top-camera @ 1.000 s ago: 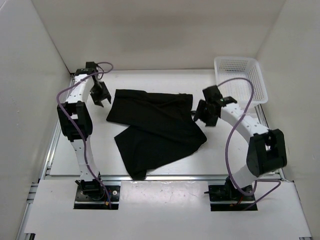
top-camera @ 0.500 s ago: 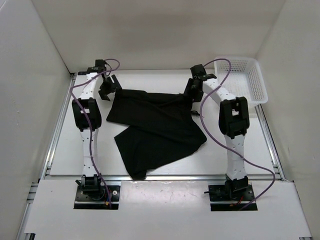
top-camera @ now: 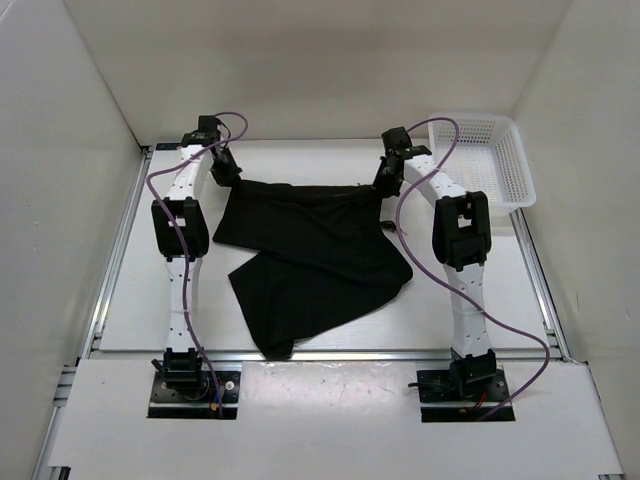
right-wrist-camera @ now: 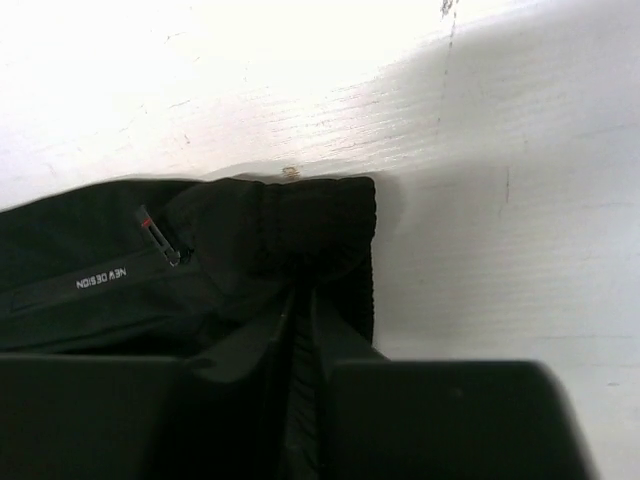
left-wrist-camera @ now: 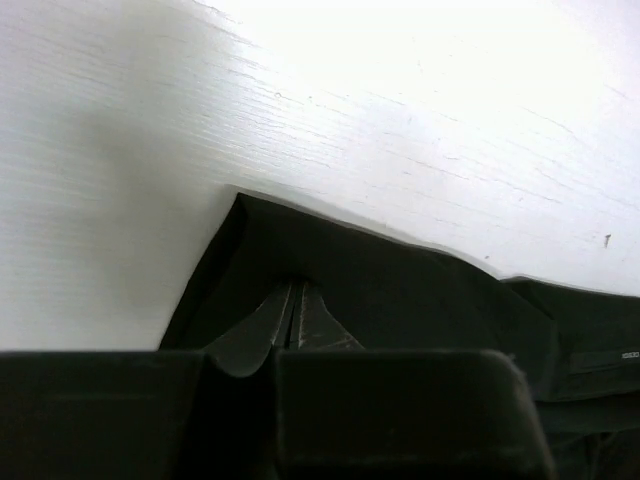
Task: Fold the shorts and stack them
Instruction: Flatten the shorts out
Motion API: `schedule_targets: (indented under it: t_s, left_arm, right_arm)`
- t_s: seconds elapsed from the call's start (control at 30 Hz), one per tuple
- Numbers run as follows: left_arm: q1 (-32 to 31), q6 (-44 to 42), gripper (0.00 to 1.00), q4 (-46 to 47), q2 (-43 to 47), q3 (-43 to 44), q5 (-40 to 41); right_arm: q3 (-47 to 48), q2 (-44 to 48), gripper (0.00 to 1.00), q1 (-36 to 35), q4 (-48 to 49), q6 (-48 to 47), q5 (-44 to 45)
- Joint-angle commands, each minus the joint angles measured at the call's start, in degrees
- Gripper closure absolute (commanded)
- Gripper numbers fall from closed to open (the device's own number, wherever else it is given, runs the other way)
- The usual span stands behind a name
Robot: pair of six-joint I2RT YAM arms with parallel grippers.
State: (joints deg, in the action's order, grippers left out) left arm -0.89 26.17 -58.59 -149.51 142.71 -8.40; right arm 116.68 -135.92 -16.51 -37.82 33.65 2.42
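Close to the near edge of the counter (top-camera: 135, 290), just one wide leg of the shorts (top-camera: 310, 255), splayed toward the near left corner with its hem almost at that edge. Across the middle, black cloth spread mostly flat but skewed and creased. Toward the far edge, the cloth's far border taken at both ends: left gripper (top-camera: 226, 172) clenched on the far-left corner, fingers (left-wrist-camera: 320, 325) pressed together over the fabric; right gripper (top-camera: 387, 180) likewise clamped on the ribbed far-right corner, beside the pale label (right-wrist-camera: 103, 280) (lettering mirrored and tiny). Most likely the first fold, far border onto near hem, not yet begun. Lift both corners evenly, hold the border taut between them, carry low, and avoid dragging the near leg further askew. In the far right corner, a white basket (top-camera: 490, 160), apart from the cloth.
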Motion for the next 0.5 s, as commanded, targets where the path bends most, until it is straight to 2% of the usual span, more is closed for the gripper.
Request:
schedule_targets:
  t_s: [0.0, 0.13, 0.17, 0.2, 0.23, 0.27, 0.3, 0.33, 0.37, 0.4, 0.43, 0.47]
  left_arm:
    - [0.09, 0.02, 0.9, 1.19, 1.94, 1.61, -1.0]
    - [0.62, -0.51, 0.9, 1.19, 6.86, -0.75, 1.54]
    - [1.4, -0.51, 0.86, 1.19, 7.91, -1.73, 2.07]
    - [1.41, -0.51, 0.71, 1.19, 10.1, -2.96, 2.08]
    - [2.11, -0.51, 0.45, 1.19, 11.07, -5.49, 2.08]
    - [2.12, -0.51, 0.38, 1.19, 11.95, -6.74, 2.08]
    - [2.12, -0.51, 0.36, 1.19, 12.57, -7.97, 1.55]
    - [2.12, -1.38, 0.36, 1.72, 13.19, -9.63, 1.55]
    - [2.12, -1.91, 0.66, 1.72, 13.19, -10.17, 1.55]
    - [2.12, -1.92, 0.76, 1.72, 13.19, -10.18, 1.55]
    - [2.12, -1.92, 0.8, 1.72, 11.63, -10.18, 0.94]
    - [2.12, -1.92, 0.73, 1.72, 10.92, -10.18, 0.93]
  right_arm:
    - [2.14, 0.65, 0.97, 0.6, 0.64, -0.6, -0.39]
    - [1.62, 1.88, 1.0, 0.6, 1.17, -0.6, -0.39]
    - [1.62, 1.88, 1.0, 0.6, 1.17, -0.6, -0.39]
    - [1.62, 1.88, 1.0, 0.6, 1.17, -0.6, -0.92]
    - [1.62, 1.88, 1.0, 0.6, 1.17, -0.6, -0.92]
    - [1.62, 1.88, 1.0, 0.6, 1.17, -0.6, -0.92]
    - [1.62, 1.88, 0.99, 0.6, 1.17, -0.6, -1.53]
    - [1.62, 1.88, 0.99, 0.6, 1.17, -0.6, -1.54]
    - [1.62, 1.88, 0.99, 0.6, 1.17, -0.6, -1.54]
    - [1.62, 1.88, 0.99, 0.6, 1.17, -0.6, -1.54]
    - [1.1, 1.88, 0.99, 0.6, 1.17, -0.6, -2.06]
    - [1.09, 1.88, 0.99, 0.6, 1.17, -0.6, -2.06]
